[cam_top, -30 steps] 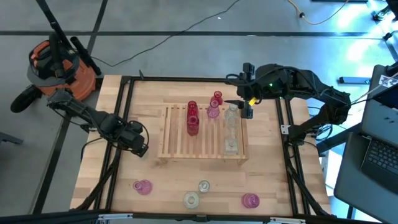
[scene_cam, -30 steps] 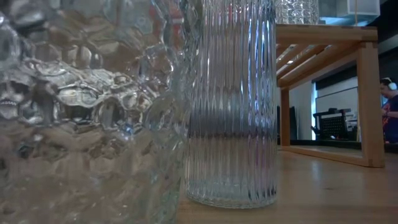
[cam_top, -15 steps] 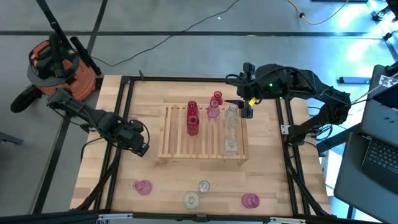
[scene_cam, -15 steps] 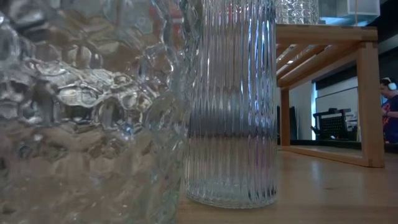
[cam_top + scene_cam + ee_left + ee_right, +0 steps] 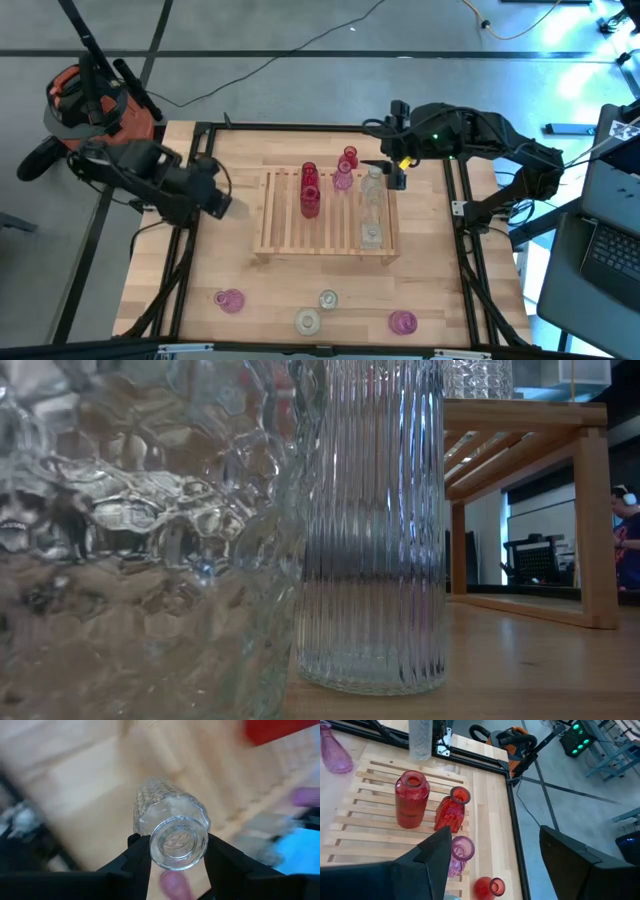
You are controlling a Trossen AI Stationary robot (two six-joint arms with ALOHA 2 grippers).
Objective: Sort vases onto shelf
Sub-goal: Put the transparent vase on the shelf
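High view: left gripper (image 5: 212, 192) sits over the table's left part, just off the shelf's (image 5: 325, 212) left edge. Its load barely shows here. Right gripper (image 5: 398, 172) waits at the shelf's far right corner, beside the clear vases. Red and pink vases stand on the far slats; four vases sit loose along the table's near edge.

Low view: only ribbed vase (image 5: 372, 530) and a dimpled one, close to the lens; no gripper visible.

Left wrist view: fingers clamp a clear vase (image 5: 172, 832) by its neck, long axis running straight out from the fingers. Slats lie beyond it, so the left arm is the one to place it.

Right wrist view: fingers spread wide, empty, red and pink vases ahead.
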